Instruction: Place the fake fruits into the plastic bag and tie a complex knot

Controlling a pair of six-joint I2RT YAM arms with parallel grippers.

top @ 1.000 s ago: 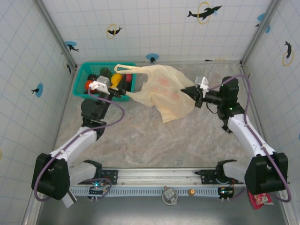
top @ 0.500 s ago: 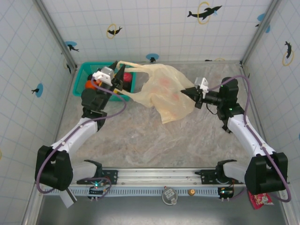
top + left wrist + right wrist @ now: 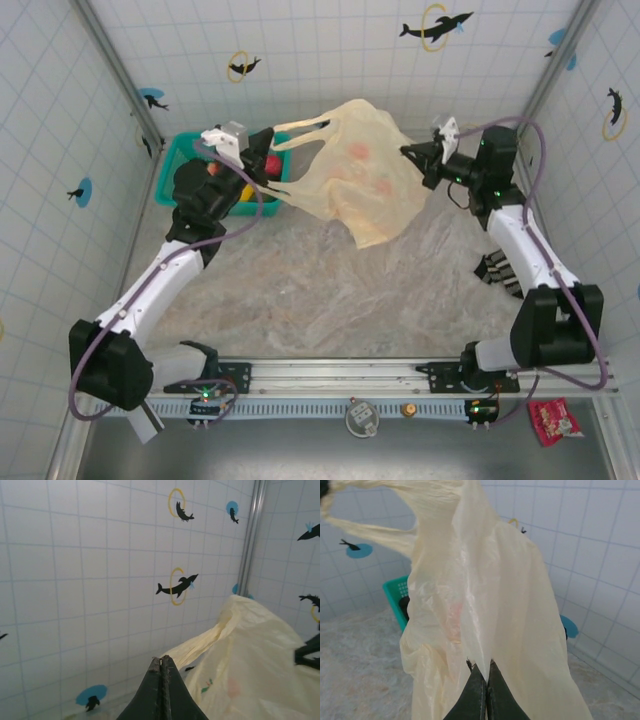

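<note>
Limp, light cream-yellow plastic bag [image 3: 365, 185], left fingers [image 3: 154, 690] clamped on its handle, right fingers [image 3: 477, 696] pinching its slippery side.

The teal mesh plastic basket [image 3: 173, 165] sits mostly behind the left arm [image 3: 190, 205] and the crinkly cream-yellow plastic bag [image 3: 355, 185]. Of the glossy toy fruits [image 3: 270, 163] inside, I catch just red and yellow slivers, too small to name. The left pincer [image 3: 161, 658] is cut off at the wrist view's bottom edge.

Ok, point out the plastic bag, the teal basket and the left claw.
plastic bag [image 3: 360, 175]: top view, its middle panel.
teal basket [image 3: 395, 594]: right wrist view, corner wall.
left claw [image 3: 161, 659]: left wrist view, shut fingertips.
</note>
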